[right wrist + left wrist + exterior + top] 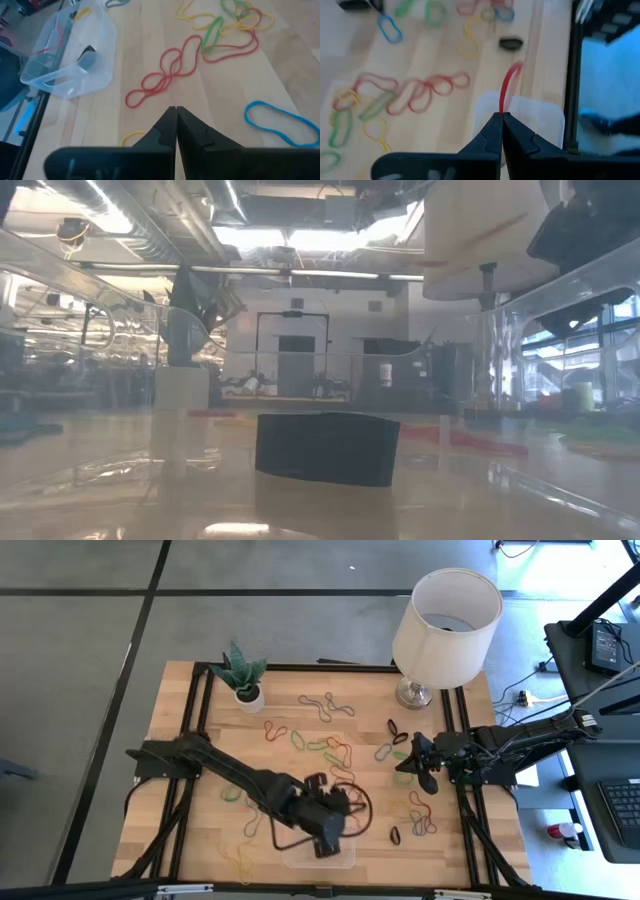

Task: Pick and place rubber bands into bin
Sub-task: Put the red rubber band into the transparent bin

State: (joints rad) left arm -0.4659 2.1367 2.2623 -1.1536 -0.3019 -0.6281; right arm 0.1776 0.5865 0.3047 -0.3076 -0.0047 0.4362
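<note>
Rubber bands point(330, 750) in red, green, yellow, blue and black lie scattered flat across the wooden table. The clear plastic bin point(338, 860) sits at the table's near edge; in the right wrist view the red band seen at the bin is the one my left gripper holds above it. My left gripper point(325, 837) hovers over the bin, shut on a red band point(507, 85). My right gripper point(412, 762) is at the table's right middle, shut and holding nothing. It points at a chain of red bands point(167, 72) with a blue band point(280, 122) beside it. My left gripper pinches one end of the red rubber band point(502, 109) between its two fingertips point(492, 125). The band runs on past the tips as a narrow loop, over the bin's rim point(530, 107). I cannot tell whether its free end point(516, 66) touches the table.
A lamp point(445, 625) stands at the far right corner and a small potted plant point(243, 675) at the far left. Black frame rails point(465, 790) run along the table's sides. A dark block point(328, 447) shows low in the low view; what it is I cannot tell.
</note>
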